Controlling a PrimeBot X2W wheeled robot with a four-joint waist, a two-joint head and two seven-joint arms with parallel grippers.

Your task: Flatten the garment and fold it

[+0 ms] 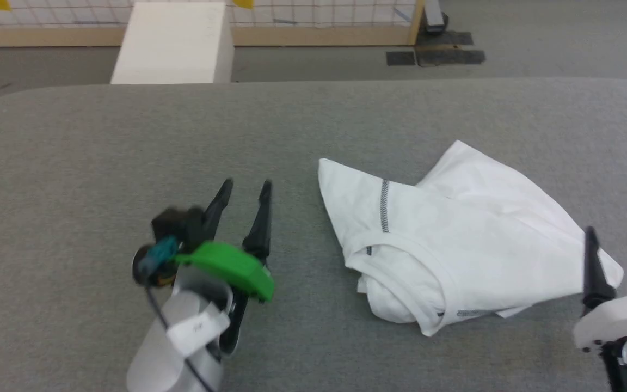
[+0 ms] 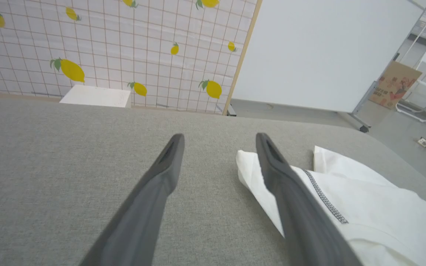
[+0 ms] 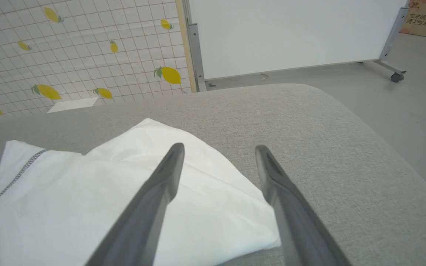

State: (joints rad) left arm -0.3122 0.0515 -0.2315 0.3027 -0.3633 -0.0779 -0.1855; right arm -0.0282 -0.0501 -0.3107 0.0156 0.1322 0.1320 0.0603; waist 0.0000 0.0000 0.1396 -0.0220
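Presently, the garment [image 1: 455,239] is found bunched (partly folded) on the table [image 1: 128,141]; the left gripper [image 1: 247,185] and right gripper [image 1: 612,235] are both seen spread wide, nothing held.

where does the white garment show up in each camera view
Head view: the garment lies crumpled right of centre on the grey table.
Left wrist view: the garment fills the lower right corner.
Right wrist view: the garment spreads across the lower left.
Shared landmark: the white box beyond the table's far edge, upper left in the left wrist and right wrist views too.
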